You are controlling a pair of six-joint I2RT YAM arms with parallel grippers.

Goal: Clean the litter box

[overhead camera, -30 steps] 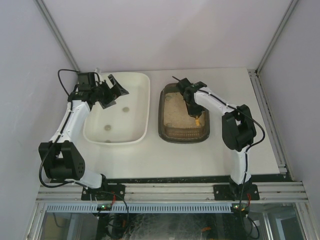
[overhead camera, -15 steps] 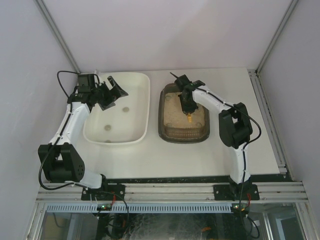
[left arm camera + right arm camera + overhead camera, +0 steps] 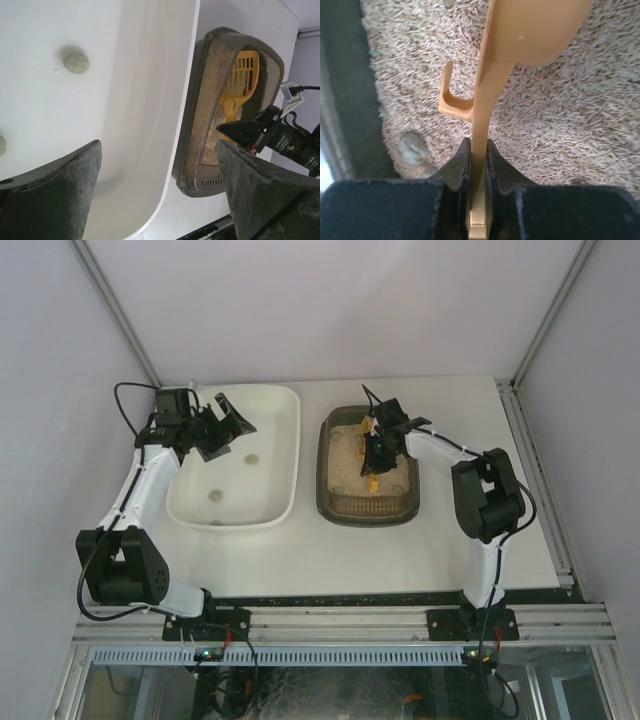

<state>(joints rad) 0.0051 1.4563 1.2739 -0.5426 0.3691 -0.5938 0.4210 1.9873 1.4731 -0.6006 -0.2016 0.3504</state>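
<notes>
The litter box [image 3: 330, 502] is a dark grey-brown tray with beige litter, right of the white tub [image 3: 285, 502]. It also shows in the left wrist view [image 3: 200, 125]. My right gripper [image 3: 479, 150] is shut on the handle of a yellow slotted scoop [image 3: 492, 80], held over the litter; the gripper [image 3: 378, 445] sits above the box's far half and the scoop's head points toward the far end. A grey-green clump [image 3: 412, 148] lies in the litter by the left wall. My left gripper [image 3: 222, 423] is open and empty over the tub's far left corner.
The white tub holds grey-green clumps [image 3: 252, 456] [image 3: 214, 496]; two show in the left wrist view [image 3: 76, 60]. Enclosure walls stand close on both sides, and a metal rail [image 3: 530, 460] runs along the table's right edge.
My right gripper has swung with the scoop from the box's right side toward its far middle, and the wrist has turned. The left arm has hardly moved.
</notes>
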